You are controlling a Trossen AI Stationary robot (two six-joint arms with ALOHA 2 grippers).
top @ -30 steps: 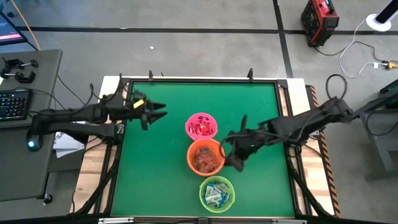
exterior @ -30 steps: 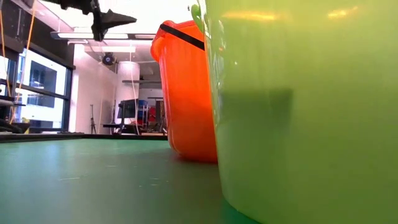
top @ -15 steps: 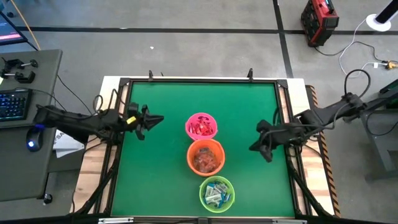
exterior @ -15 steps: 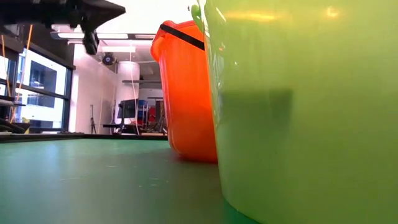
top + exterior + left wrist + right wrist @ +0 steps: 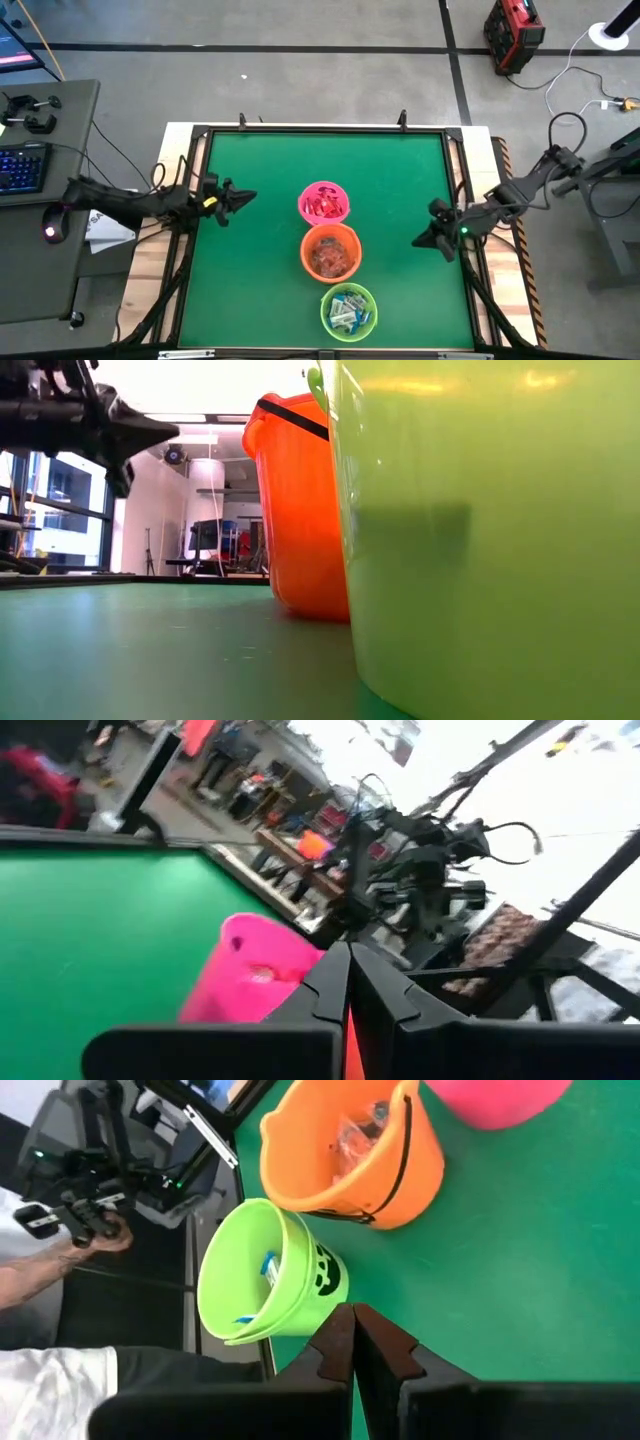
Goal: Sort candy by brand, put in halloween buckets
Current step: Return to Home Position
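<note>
Tabletop [image 5: 260, 290], green and railed in black, lies bare on both flanks, with wide open lanes between the central row of pails and either side rail. The left arm hangs over the left rail, its left gripper [image 5: 248, 196] just inside the edge, fingers pressed together and holding nothing. The right arm sits at the opposite rail, its right gripper [image 5: 418, 241] likewise closed to a point and empty, well apart from the pails. The halloween buckets stand in a tight line: the pink bucket [image 5: 324, 202] at the table's centre, the orange bucket [image 5: 331, 252] just beside it, and the lime green bucket [image 5: 349, 311] near the table's edge. The candy lies inside them: red packets [image 5: 323, 207] in pink, orange-red packets [image 5: 330, 257] in orange, blue-and-white packets [image 5: 347, 311] in green.
</note>
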